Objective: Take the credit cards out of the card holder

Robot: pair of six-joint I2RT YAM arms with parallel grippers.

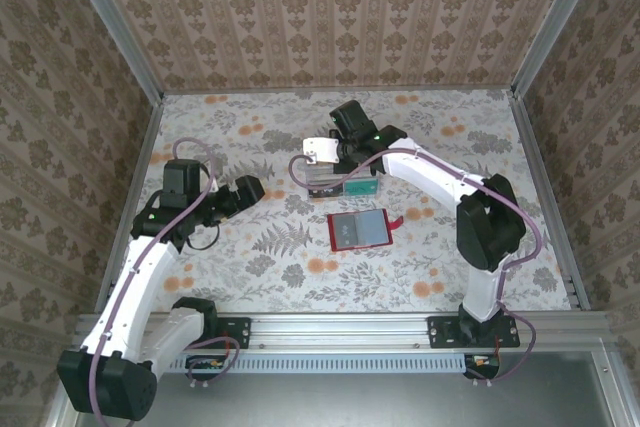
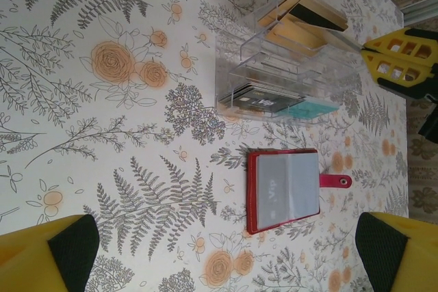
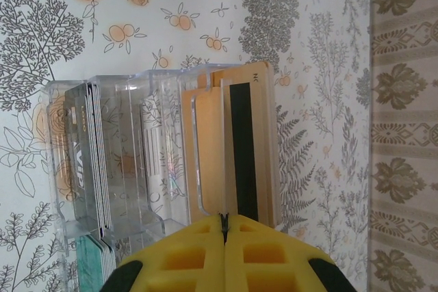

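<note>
Just ahead of right hand (image 3: 224,227) (pressed together) — tan card (image 3: 250,141) in tray (image 3: 123,100); left hand (image 2: 229,251) spread.

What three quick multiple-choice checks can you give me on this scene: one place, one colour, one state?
1. Where is the tan card with the dark stripe?
A. in the clear compartment tray
B. flat on the tablecloth
C. on the metal rail

2. What colour is the closing tab of the card holder?
A. blue
B. red
C. green

3. How does the left tool stand?
A. shut on a card
B. shut on nothing
C. open

Answers:
1 A: the right wrist view shows the card standing in the tray's end slot.
2 B: the tab sticks out red beside the open holder.
3 C: its fingers sit far apart at the left wrist view's bottom corners.
</note>
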